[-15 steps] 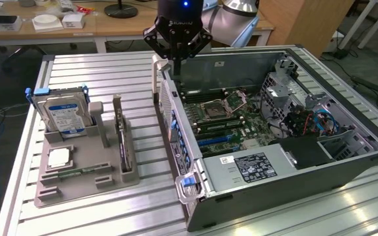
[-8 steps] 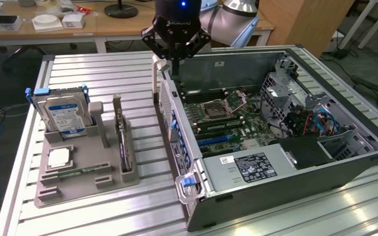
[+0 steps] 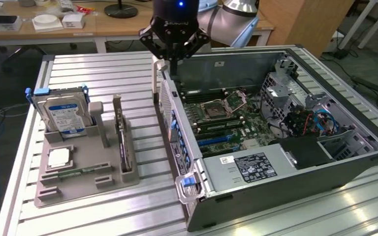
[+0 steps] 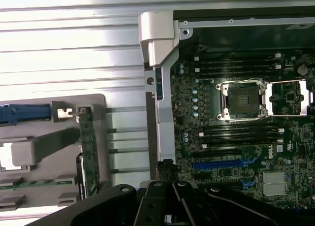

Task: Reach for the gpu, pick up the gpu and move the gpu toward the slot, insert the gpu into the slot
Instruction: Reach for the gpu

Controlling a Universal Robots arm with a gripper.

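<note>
The gpu (image 3: pixel 120 136) stands on its edge in a grey holder (image 3: pixel 84 184) at the exterior view's left, a thin green card with a dark cooler side. In the wrist view the gpu (image 4: pixel 89 149) shows edge-on as a narrow green strip. My gripper (image 3: pixel 173 60) hangs over the far corner of the open computer case (image 3: pixel 287 182), well away from the card, shut with nothing in it. In the wrist view the gripper (image 4: pixel 166 172) sits over the case's side wall. The blue slot (image 3: pixel 216 140) lies on the motherboard (image 4: pixel 236 137), where the blue slot (image 4: pixel 221 163) is bare.
In the holder also stand a blue-labelled hard drive (image 3: pixel 61 114), a processor chip (image 3: pixel 59 157) and a small memory stick (image 3: pixel 77 173). The case's raised side wall (image 3: pixel 175 142) lies between holder and motherboard. A ribbed aluminium table (image 3: pixel 110 73) carries everything.
</note>
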